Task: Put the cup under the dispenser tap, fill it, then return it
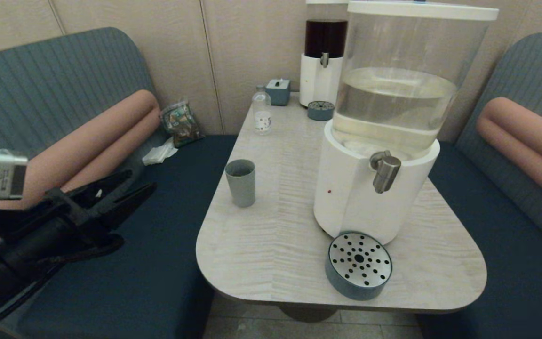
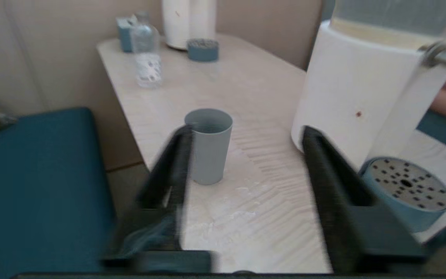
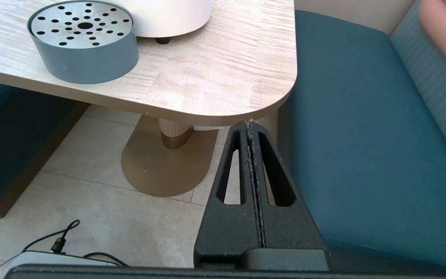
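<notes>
The left gripper (image 1: pixel 137 186), fingers spread and empty, is drawing back over the bench (image 1: pixel 271 226) away from the cup (image 1: pixel 240 182), standing upright well apart from the dispenser tap (image 1: pixel 384 172); next it must close empty and leave the cup, while the right gripper (image 3: pixel 251 126) is idling clenched below.

grey-green cup (image 1: pixel 240 182), pale woodgrain table (image 1: pixel 271 245), blue-grey tray (image 1: pixel 358 265) with dotted steel top.
</notes>
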Tool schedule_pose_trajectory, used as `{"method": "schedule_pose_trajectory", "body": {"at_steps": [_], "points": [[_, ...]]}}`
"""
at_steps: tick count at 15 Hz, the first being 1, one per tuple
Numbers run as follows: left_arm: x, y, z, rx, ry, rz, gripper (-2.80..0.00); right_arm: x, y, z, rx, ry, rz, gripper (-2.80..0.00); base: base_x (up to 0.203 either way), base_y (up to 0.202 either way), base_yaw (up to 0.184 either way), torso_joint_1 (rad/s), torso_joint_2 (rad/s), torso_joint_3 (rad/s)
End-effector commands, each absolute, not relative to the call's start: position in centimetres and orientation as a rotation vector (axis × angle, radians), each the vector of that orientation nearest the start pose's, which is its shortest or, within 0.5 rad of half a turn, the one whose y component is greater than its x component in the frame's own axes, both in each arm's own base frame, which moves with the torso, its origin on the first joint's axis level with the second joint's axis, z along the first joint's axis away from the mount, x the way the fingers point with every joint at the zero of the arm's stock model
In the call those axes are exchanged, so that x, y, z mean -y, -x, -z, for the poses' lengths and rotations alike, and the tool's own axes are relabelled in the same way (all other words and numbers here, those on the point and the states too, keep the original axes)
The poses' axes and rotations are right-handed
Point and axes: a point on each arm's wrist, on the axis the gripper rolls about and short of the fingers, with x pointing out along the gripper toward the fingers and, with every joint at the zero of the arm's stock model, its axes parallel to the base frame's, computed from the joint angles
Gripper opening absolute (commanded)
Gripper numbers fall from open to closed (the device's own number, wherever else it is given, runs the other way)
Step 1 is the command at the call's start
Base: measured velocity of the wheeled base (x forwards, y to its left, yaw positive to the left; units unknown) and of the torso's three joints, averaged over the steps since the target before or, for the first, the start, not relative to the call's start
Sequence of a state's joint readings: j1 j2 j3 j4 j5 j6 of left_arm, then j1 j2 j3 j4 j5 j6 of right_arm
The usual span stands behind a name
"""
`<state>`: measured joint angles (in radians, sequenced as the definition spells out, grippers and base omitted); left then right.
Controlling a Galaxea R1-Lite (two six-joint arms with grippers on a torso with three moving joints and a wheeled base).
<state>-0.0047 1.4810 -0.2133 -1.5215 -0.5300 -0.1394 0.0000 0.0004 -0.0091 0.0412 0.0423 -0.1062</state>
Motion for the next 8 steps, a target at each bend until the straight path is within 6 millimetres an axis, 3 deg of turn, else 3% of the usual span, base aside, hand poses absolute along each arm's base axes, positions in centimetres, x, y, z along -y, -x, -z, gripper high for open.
{"method": "schedule_pose_trajectory", "body": {"at_steps": [1,8], "points": [[1.2,-16.5,-19.0,0.283,0.055,0.540,-2.80,-0.1,2.4,-7.4,-0.030,0.107,-0.045,-2.80,0.000,0.000,0.000,0.000,0.00,0.000],[0.9,-7.6,-20.1,0.508,0.084,0.453,-2.80,-0.1,2.4,-7.4,-0.030,0.107,-0.045,-2.80,0.000,0.000,0.000,0.000,0.00,0.000]]}}
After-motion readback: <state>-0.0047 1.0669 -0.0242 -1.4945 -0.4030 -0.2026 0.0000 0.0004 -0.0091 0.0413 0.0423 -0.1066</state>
